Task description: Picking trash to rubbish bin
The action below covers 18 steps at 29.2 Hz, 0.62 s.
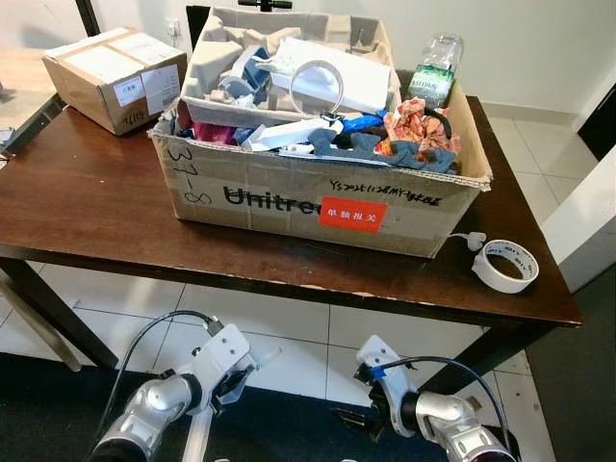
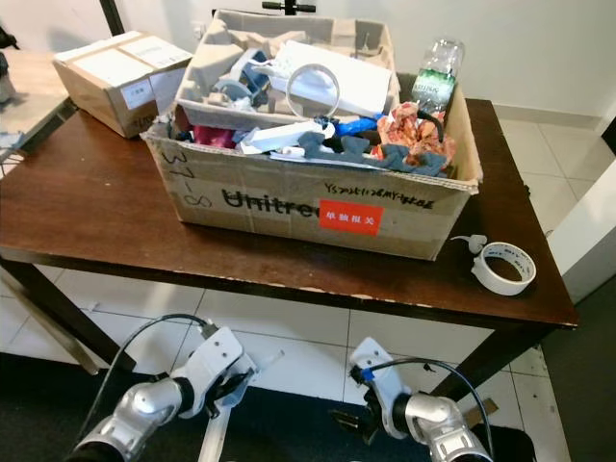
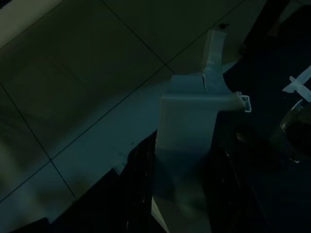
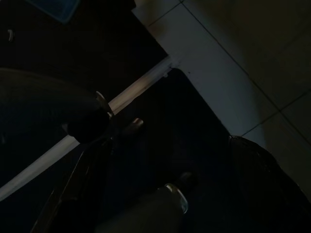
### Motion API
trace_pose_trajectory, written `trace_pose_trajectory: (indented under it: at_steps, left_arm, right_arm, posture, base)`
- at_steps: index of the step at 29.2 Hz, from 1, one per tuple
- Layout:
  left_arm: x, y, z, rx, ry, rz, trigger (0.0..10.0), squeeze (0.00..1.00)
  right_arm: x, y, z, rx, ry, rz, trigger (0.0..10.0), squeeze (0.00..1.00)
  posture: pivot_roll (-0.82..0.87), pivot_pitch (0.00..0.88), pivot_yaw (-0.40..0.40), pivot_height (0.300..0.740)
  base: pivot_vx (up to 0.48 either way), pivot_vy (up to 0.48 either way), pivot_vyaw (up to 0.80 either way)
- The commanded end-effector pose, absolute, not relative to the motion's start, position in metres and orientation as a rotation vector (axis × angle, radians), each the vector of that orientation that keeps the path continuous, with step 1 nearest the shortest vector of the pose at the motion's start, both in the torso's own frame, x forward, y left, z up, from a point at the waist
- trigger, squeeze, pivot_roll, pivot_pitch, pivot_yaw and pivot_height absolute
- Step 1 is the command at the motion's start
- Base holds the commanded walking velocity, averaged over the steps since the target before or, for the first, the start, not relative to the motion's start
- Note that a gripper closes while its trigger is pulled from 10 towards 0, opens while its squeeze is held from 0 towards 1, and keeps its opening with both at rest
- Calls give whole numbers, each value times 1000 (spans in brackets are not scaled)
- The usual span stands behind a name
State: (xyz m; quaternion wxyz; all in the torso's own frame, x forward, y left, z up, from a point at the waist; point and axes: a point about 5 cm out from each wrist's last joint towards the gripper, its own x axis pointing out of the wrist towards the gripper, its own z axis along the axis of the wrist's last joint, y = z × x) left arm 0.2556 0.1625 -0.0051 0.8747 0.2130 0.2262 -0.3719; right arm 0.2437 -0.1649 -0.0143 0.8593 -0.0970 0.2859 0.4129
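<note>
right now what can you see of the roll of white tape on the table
The roll of white tape lies flat on the dark brown wooden table, near its right front corner, hollow core facing up. It is a wide ring, white outside, with small dark print on the inner wall. It sits apart from the large open cardboard box of trash, to the box's right. A small white object lies right beside it; whether they touch is unclear.

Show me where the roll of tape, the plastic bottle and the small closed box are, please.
Roll of tape [image 1: 507, 266]: left eye view, on its white outer band.
Plastic bottle [image 1: 436, 67]: left eye view, on its clear body above the label.
Small closed box [image 1: 114, 77]: left eye view, on its taped top.
</note>
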Motion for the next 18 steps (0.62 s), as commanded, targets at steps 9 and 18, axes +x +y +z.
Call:
trace_pose_trajectory:
  at_steps: [9,18]
  left_arm:
    - [256,153,6,404,419,-871,10000,0]
    - [258,135,31,326,353,-1070,10000,0]
  right_arm:
    - [246,-159,-2,-129,544,888,10000,0]
    - [253,-144,50,70,420,1188,10000,0]
  posture:
    - [17,135,-18,740]
    - [19,139,-19,740]
  base:
    - [0,0,0]
    - [0,0,0]
